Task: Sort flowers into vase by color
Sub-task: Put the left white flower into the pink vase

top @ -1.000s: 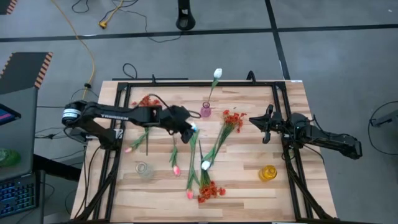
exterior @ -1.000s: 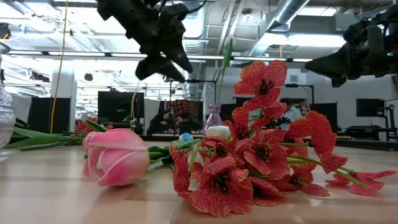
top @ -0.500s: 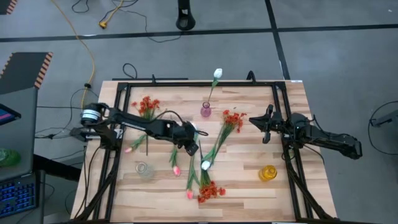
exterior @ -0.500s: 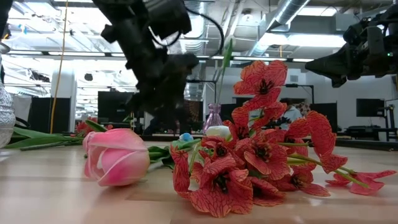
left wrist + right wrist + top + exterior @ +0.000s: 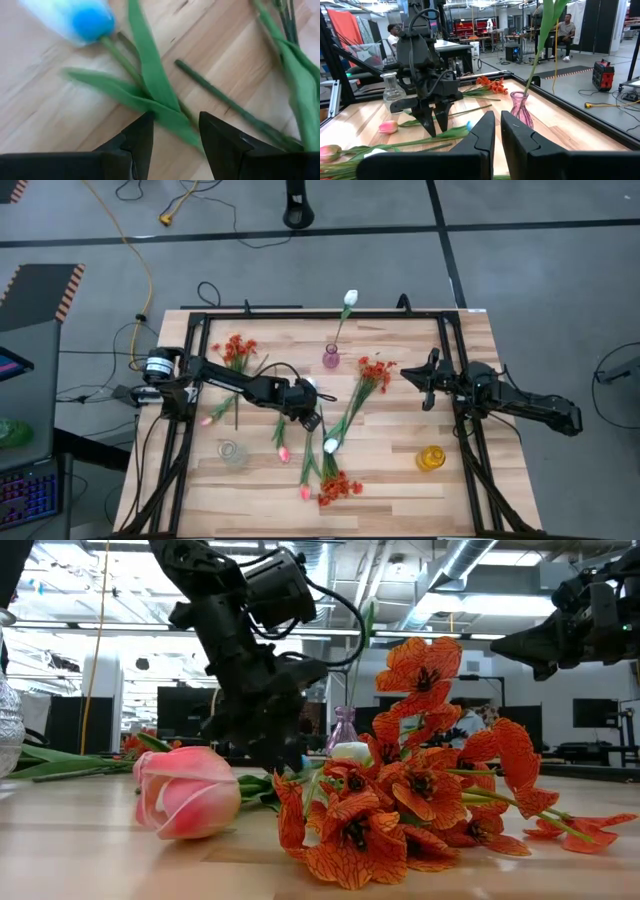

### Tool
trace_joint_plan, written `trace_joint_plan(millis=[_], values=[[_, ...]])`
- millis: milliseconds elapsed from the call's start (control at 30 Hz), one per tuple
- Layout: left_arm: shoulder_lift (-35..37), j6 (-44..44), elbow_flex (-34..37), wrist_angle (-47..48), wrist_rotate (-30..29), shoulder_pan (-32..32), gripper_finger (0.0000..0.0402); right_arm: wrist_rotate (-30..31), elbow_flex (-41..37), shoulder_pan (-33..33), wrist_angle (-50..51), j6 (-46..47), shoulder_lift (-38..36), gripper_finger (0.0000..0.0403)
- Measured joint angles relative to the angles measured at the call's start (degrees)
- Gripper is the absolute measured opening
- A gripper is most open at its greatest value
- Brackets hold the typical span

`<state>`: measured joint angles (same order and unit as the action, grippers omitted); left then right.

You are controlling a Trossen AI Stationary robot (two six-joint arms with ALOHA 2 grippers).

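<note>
Long green-stemmed flowers lie flat on the wooden table: red-orange bunches (image 5: 237, 346) (image 5: 374, 370) (image 5: 340, 484), pink tulips (image 5: 283, 452) (image 5: 305, 492), a white tulip and a blue-and-white one (image 5: 330, 445). A pink vase (image 5: 330, 358) holds one white tulip (image 5: 349, 298). My left gripper (image 5: 306, 410) (image 5: 175, 145) is open and low over a blue-and-white tulip's stem and leaf (image 5: 160, 100), a finger on each side; its bloom (image 5: 82, 20) lies beyond. My right gripper (image 5: 412, 376) (image 5: 497, 132) waits shut above the table's right side.
A clear vase (image 5: 232, 452) stands near the table's near-left part and a yellow vase (image 5: 430, 458) near its near-right part. A black frame (image 5: 300, 313) runs around the table. People (image 5: 565, 25) are in the room beyond.
My left gripper has moved toward the table's near edge and come down from well above the flowers to just over the blue-and-white tulip's stem at the table's middle. The flowers have stayed where they lay.
</note>
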<state>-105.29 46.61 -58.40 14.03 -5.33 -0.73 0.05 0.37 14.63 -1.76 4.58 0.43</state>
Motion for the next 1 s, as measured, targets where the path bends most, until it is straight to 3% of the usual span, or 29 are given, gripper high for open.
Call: trace_joint_plan(millis=[267, 733, 1000], values=[[-1.22, 0.87, -0.12, -0.18, -0.5, 0.0, 0.0139, -0.02, -0.01, -0.03, 0.0, 0.0, 0.0, 0.006], [-0.97, 1.1, -0.01, 0.71, -1.39, 0.0, 0.0022, -0.02, -0.01, -0.03, 0.01, 0.0, -0.02, 0.006], [0.2, 1.07, 0.22, 0.44, -1.32, 0.32, 0.0002, -0.02, -0.01, -0.04, 0.03, 0.0, 0.0, 0.006]])
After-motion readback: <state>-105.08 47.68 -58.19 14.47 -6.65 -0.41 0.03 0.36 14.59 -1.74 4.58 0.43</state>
